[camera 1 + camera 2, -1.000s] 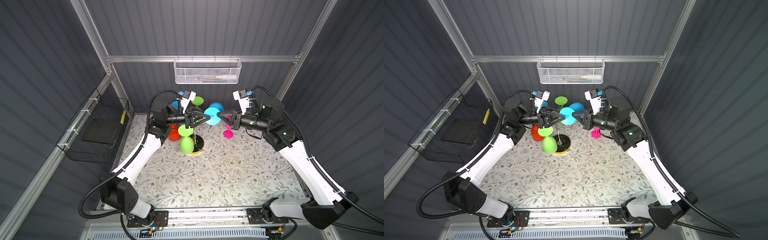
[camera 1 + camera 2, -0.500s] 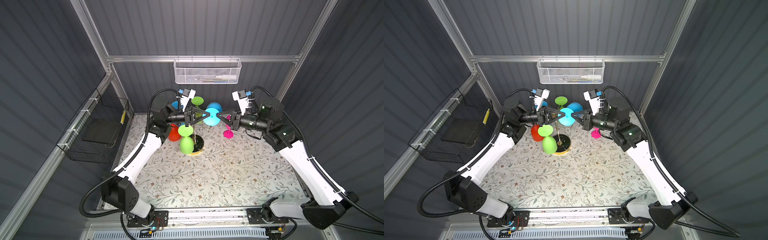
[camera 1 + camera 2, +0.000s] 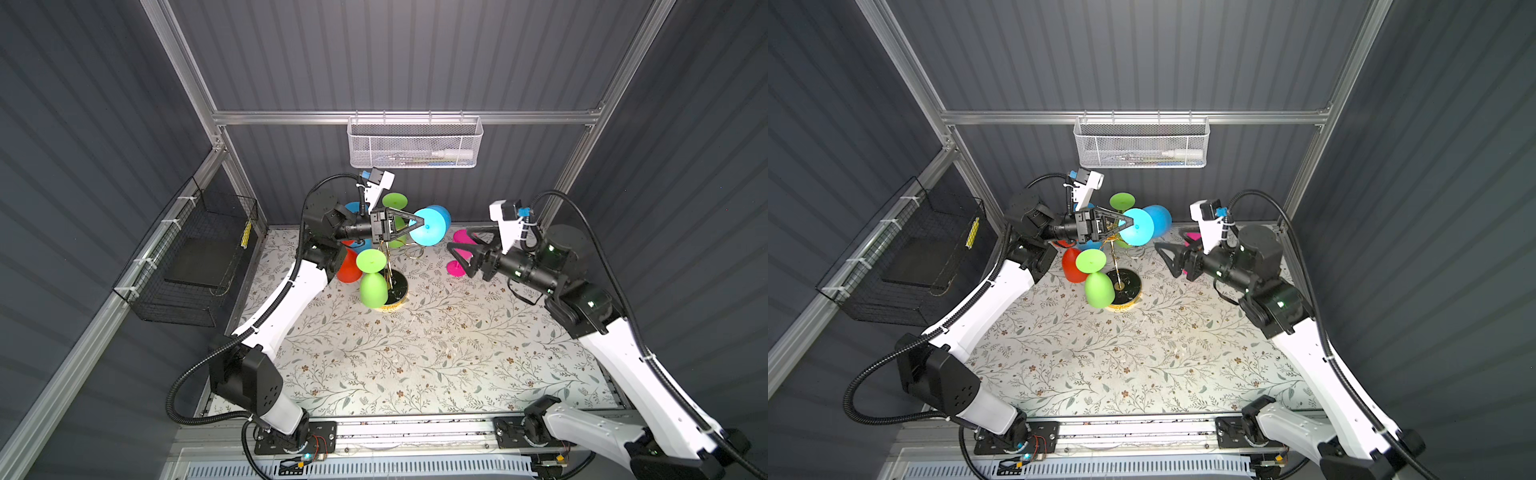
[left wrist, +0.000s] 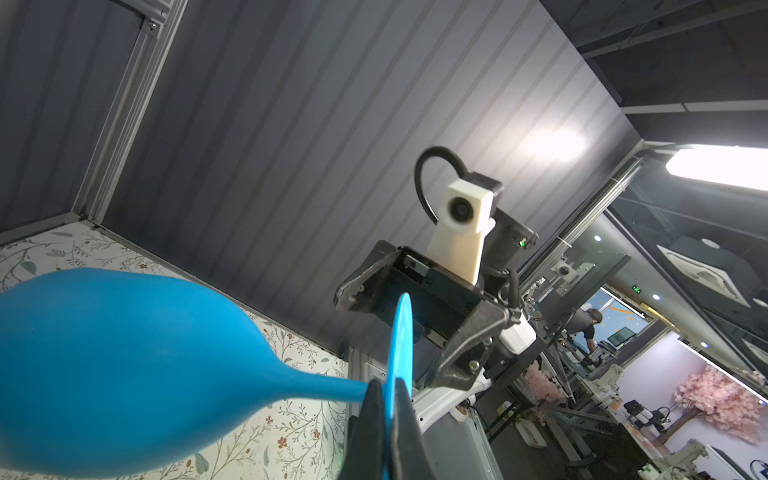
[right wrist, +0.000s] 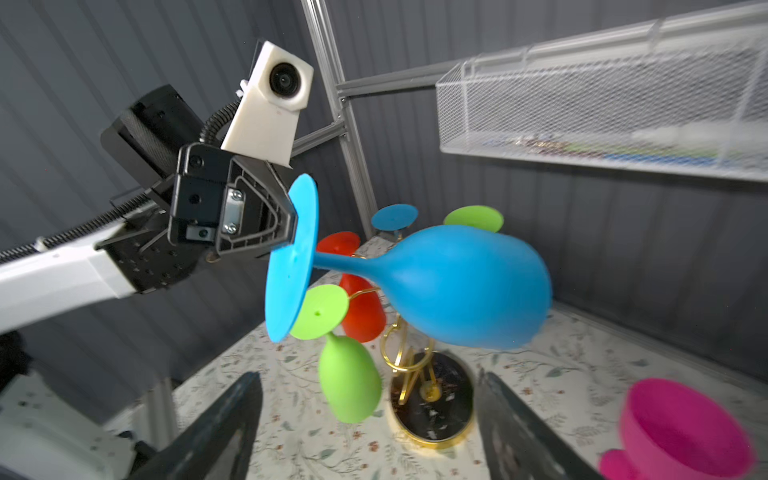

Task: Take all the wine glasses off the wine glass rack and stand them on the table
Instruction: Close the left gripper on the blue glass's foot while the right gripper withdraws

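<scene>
The blue wine glass [image 3: 430, 224] [image 3: 1140, 230] lies sideways in the air above the top of the wine glass rack [image 3: 397, 291] [image 3: 1129, 286], with no gold loop around its stem. My left gripper [image 3: 415, 224] [image 3: 1125, 226] [image 4: 388, 390] is shut on the rim of its round foot; the bowl [image 4: 124, 365] [image 5: 457, 286] points away toward the back wall. My right gripper [image 3: 457, 257] [image 3: 1167, 259] [image 5: 368, 378] stands open and empty to the right of the glass, apart from it. The rack's gold loops and black base [image 5: 436, 399] show below the glass.
A green glass [image 3: 373, 286], a red one [image 3: 348, 266], another green [image 3: 395, 201] and another blue [image 3: 355, 208] hang on the rack. A pink glass [image 3: 459, 253] [image 5: 681, 432] stands on the mat by the right gripper. Wire baskets hang on the back wall [image 3: 413, 145] and left wall [image 3: 195, 266].
My left gripper has closed on the blue glass's foot. The right gripper has let go of the glass, opened wide and drawn back to the right.
</scene>
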You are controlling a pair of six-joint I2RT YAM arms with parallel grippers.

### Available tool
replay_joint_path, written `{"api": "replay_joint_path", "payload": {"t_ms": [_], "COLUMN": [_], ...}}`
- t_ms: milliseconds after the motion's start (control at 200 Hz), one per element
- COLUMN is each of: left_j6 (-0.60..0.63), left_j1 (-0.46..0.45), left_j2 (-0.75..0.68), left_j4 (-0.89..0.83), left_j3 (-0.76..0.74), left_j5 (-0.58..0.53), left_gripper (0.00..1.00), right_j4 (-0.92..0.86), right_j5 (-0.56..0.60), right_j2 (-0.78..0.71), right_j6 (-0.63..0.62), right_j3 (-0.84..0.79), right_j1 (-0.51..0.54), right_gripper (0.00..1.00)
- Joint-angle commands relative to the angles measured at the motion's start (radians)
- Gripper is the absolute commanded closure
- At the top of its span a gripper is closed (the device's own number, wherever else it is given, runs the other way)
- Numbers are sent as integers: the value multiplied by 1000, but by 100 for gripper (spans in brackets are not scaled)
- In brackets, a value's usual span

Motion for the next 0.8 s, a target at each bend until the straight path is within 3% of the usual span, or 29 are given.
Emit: {"api": "replay_joint_path", "payload": {"t_ms": [0,330,790], "left_j6": [-44,-42,-65], "left_j1": [-4,-4,-4], "left_j2": [-6,-26,-43], "left_j4": [7,-41,-89], "left_j3": [37,48,73], "left_j5": [8,4,9], "left_gripper": [100,100,100], "right_j4": [170,562,667], "right_j5": [131,153,83], "right_j2": [-35,18,214], "right_j6": [-137,-286,-385], "right_j3": [-90,-273,-205], "right_j1": [-3,-1,3], "right_gripper": [11,1,1]}}
